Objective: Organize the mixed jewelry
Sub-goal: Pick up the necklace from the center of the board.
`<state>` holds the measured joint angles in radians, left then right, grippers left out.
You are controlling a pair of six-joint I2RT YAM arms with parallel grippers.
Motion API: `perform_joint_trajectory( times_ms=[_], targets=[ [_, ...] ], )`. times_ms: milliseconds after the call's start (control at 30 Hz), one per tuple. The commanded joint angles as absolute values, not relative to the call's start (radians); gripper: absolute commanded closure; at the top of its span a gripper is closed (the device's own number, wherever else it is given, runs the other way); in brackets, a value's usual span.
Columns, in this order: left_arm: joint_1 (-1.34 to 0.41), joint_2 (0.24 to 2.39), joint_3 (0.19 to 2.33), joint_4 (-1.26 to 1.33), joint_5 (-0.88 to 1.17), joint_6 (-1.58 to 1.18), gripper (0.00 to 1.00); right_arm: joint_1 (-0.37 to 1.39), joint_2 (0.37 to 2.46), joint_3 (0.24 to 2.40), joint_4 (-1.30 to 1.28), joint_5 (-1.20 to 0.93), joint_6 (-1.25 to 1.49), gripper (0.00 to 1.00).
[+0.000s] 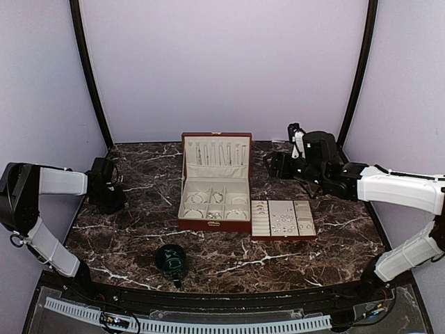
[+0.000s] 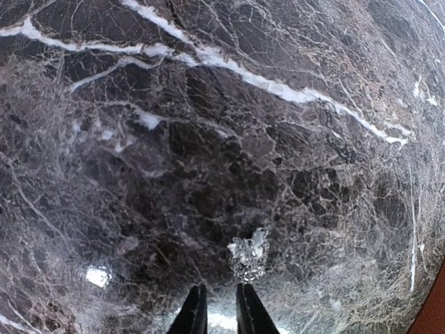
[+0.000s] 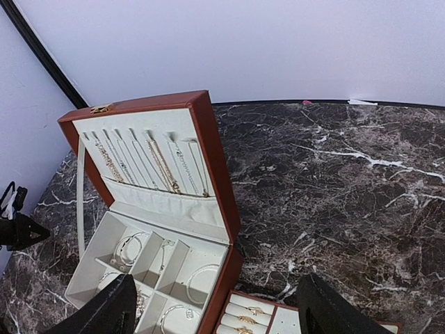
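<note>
A small glittering silvery piece of the mixed jewelry [image 2: 249, 255] lies on the dark marble at the table's left side. My left gripper [image 2: 222, 296] hangs low over it, its jaws narrowed to a slim gap with nothing between them. The piece sits just beyond the right fingertip [image 2: 245, 292]. More jewelry rests in the open red jewelry box [image 1: 215, 224]: chains [image 3: 149, 163] in the lid, bracelets [image 3: 128, 247] in cream compartments. Rings [image 3: 245, 319] sit in the tray [image 1: 310, 236]. My right gripper [image 3: 219, 313] is wide open above the table to the right of the box, holding nothing.
A dark green cup [image 1: 170, 259] stands near the front edge, left of centre. The box's upright lid [image 3: 215, 160] rises in front of the right gripper. Black frame poles [image 1: 90, 76] flank the back corners. The left arm's gripper [image 1: 106, 186] sits by the left table edge.
</note>
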<state>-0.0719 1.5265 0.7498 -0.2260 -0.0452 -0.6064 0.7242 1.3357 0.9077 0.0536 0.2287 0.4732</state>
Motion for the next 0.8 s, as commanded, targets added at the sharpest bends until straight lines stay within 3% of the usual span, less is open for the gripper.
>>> perform_joint_trajectory(
  times_ms=[0,433,767],
  targets=[
    [-0.054,1.556,0.774,-0.172,-0.023,-0.601,0.84,0.718,1.335,0.914,0.076,0.234,0.473,0.20],
    [-0.051,1.629,0.801,-0.128,-0.003,-0.608,0.80,0.718,1.357,0.931,0.066,0.221,0.477,0.20],
    [-0.051,1.604,0.785,-0.150,-0.002,-0.605,0.99,0.719,1.351,0.938,0.050,0.228,0.478,0.20]
  ],
)
